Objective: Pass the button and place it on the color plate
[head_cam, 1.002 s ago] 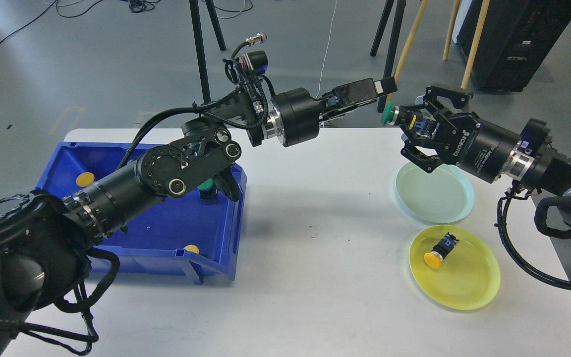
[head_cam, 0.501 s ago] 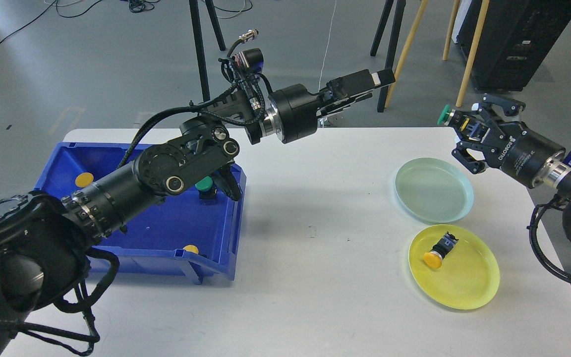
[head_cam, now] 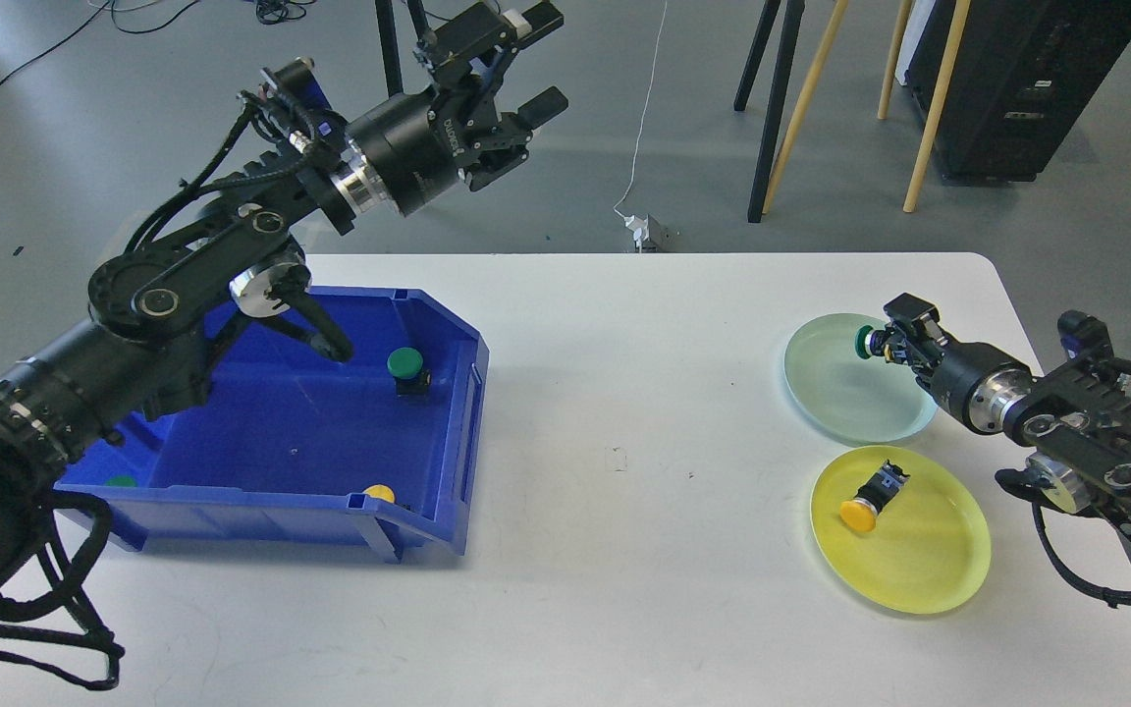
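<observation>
My right gripper (head_cam: 888, 337) is shut on a green-capped button (head_cam: 863, 341) and holds it low over the pale green plate (head_cam: 840, 393). I cannot tell whether the button touches the plate. My left gripper (head_cam: 538, 59) is open and empty, raised high beyond the table's far edge, above the blue bin (head_cam: 232, 432). The bin holds a green button (head_cam: 406, 365), a yellow button (head_cam: 379, 492) at its front wall and a green one (head_cam: 120, 481) at the front left. A yellow button (head_cam: 870, 501) lies on the yellow plate (head_cam: 929, 570).
The two plates sit close together at the right of the white table (head_cam: 624, 550). My right arm lies over the table's right edge. Tripod legs and wooden poles stand on the floor behind the table.
My left arm swung back to the left and up, away from the handover point, with its jaws open. My right gripper carried the green button down and back to the pale green plate.
</observation>
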Motion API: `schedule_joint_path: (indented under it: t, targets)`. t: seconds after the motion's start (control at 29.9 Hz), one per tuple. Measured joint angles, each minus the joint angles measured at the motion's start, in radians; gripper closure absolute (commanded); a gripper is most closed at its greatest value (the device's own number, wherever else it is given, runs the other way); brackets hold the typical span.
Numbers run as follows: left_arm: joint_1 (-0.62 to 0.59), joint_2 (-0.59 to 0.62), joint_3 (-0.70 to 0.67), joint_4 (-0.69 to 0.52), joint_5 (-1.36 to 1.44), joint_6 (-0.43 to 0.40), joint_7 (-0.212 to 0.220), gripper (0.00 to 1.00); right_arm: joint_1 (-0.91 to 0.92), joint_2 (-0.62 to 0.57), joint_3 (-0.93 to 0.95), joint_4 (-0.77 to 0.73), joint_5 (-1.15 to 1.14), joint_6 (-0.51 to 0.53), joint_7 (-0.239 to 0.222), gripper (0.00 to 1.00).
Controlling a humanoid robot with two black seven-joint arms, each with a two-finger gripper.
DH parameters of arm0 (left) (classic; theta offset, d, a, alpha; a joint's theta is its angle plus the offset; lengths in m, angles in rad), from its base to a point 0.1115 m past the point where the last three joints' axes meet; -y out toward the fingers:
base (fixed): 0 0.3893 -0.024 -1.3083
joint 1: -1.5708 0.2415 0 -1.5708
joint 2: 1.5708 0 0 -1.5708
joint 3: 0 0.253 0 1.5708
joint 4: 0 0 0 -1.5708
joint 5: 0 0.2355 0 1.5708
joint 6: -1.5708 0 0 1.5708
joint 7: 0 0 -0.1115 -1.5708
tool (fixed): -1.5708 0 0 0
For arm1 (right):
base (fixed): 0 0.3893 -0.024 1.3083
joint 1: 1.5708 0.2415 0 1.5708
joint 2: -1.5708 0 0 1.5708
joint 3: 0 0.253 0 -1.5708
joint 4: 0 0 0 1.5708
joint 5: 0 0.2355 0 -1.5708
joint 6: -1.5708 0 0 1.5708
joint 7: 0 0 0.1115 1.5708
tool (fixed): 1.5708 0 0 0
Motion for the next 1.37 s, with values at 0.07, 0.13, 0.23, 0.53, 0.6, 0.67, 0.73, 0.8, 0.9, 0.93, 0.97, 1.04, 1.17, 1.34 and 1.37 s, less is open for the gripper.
schedule_joint_path:
  t: [0.07, 0.13, 0.23, 0.53, 0.6, 0.67, 0.73, 0.8, 0.9, 0.93, 0.97, 1.04, 1.17, 1.34, 1.37]
  targets:
    - [0.007, 0.016, 0.0, 0.0, -0.003, -0.001, 0.0, 0.05, 0.005, 0.006, -0.034, -0.012, -0.01, -0.01, 0.0, 0.43]
    - [0.016, 0.032, 0.0, 0.0, -0.005, -0.001, 0.0, 0.03, 0.007, 0.009, -0.05, -0.016, -0.011, -0.028, 0.0, 0.12]
    - [0.032, 0.051, 0.0, 0.01, -0.007, -0.002, 0.0, 0.0, 0.01, 0.01, -0.054, -0.01, -0.006, -0.066, 0.002, 0.01]
    - [0.102, 0.113, 0.003, 0.078, -0.009, -0.002, 0.0, 0.0, 0.026, -0.056, -0.012, 0.054, 0.003, -0.072, 0.003, 0.01]
    - [0.106, 0.122, 0.003, 0.084, -0.014, -0.002, 0.0, 0.0, 0.026, -0.062, -0.002, 0.063, 0.003, -0.066, 0.002, 0.01]
    - [0.107, 0.137, 0.001, 0.086, -0.045, -0.002, 0.0, 0.0, 0.026, -0.064, 0.03, 0.08, 0.007, -0.058, 0.002, 0.01]
    - [0.109, 0.151, -0.006, 0.088, -0.128, -0.001, 0.0, 0.0, 0.026, -0.068, 0.107, 0.114, 0.031, -0.03, 0.0, 0.01]
    - [0.109, 0.159, -0.01, 0.093, -0.226, -0.001, 0.0, 0.0, 0.026, -0.077, 0.201, 0.153, 0.095, 0.043, -0.002, 0.01]
    - [0.102, 0.171, -0.013, 0.107, -0.332, -0.001, 0.0, 0.0, 0.018, -0.106, 0.362, 0.217, 0.265, 0.231, -0.006, 0.01]
    - [0.099, 0.173, -0.014, 0.11, -0.348, -0.001, 0.0, 0.0, 0.016, -0.109, 0.424, 0.237, 0.333, 0.306, -0.007, 0.01]
    - [0.098, 0.174, -0.015, 0.111, -0.358, -0.001, 0.0, 0.0, 0.013, -0.111, 0.457, 0.25, 0.395, 0.376, -0.008, 0.01]
    - [0.097, 0.175, -0.019, 0.113, -0.367, -0.001, 0.0, 0.0, 0.009, -0.111, 0.525, 0.263, 0.547, 0.451, -0.009, 0.01]
    - [0.096, 0.175, -0.03, 0.11, -0.37, -0.001, 0.0, 0.0, 0.007, -0.087, 0.563, 0.259, 0.743, 0.481, -0.009, 0.01]
    - [0.099, 0.175, -0.043, 0.104, -0.372, -0.001, 0.0, 0.0, 0.023, 0.031, 0.584, 0.248, 0.78, 0.484, 0.001, 0.01]
    - [0.1, 0.174, -0.047, 0.104, -0.372, -0.002, 0.0, 0.0, 0.025, 0.048, 0.598, 0.242, 0.781, 0.484, 0.003, 0.01]
